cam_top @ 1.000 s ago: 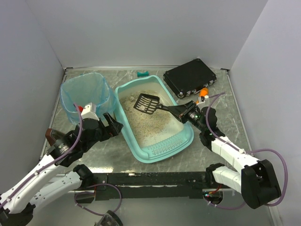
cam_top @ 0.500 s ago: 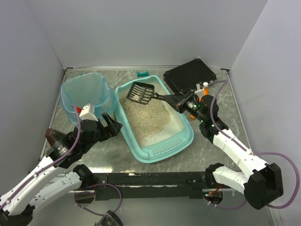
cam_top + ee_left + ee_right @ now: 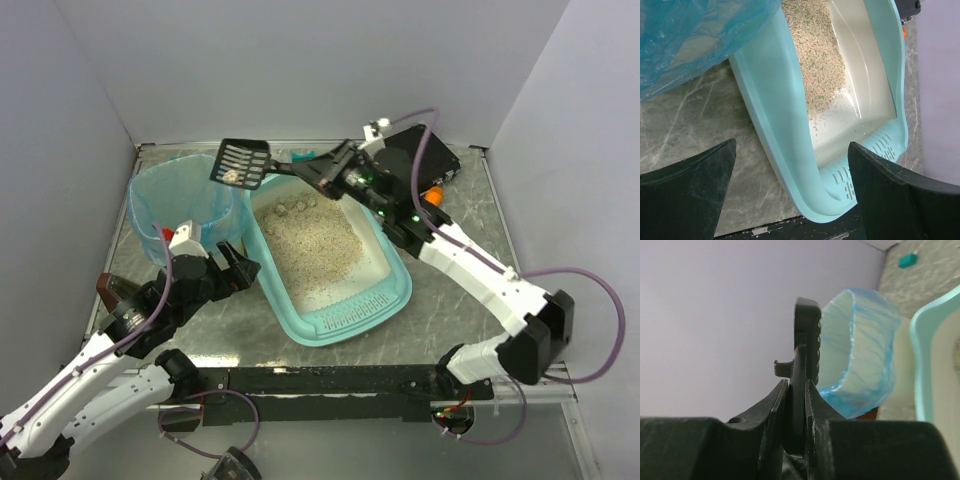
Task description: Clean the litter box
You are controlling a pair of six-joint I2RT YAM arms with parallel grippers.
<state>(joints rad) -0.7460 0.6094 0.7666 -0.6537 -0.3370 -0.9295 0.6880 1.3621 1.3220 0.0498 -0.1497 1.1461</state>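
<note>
Pale lavender walls close in a grey marbled desk (image 3: pixel 470 260), seen from above. The litter box (image 3: pixel 345 320) lies at the middle of the desk, set at a slant, with its ribbed, slotted lip at the near end. Beige litter (image 3: pixel 315 240) is heaped toward its far half, and the near floor shows bare cream. Just beside it on the left stands a bin lined with a blue bag (image 3: pixel 150 215). A black case (image 3: pixel 447 160) sits at the far right.

The right hand (image 3: pixel 312 172) is raised over the far end of the box. It is clamped on the handle of a black slotted scoop (image 3: pixel 240 163), whose blade hangs above the bin's far right rim with a pale clump on it. The left hand (image 3: pixel 235 262) hovers low between the bin and the box, its fingers spread wide and holding nothing.

From the left wrist, the left hand (image 3: pixel 791 145) shows two dark fingers (image 3: pixel 690 195) standing far apart. Between them runs the long teal rim of the litter box (image 3: pixel 785 100), with litter (image 3: pixel 815 55) inside. The blue bag (image 3: pixel 690 35) fills the upper left.

From the right wrist, the right hand (image 3: pixel 796 385) pinches the scoop (image 3: pixel 807 335), seen edge-on against the wall. The bagged bin (image 3: pixel 860 350) lies beyond it, and the edge of the litter box (image 3: pixel 935 350) is at the right.
</note>
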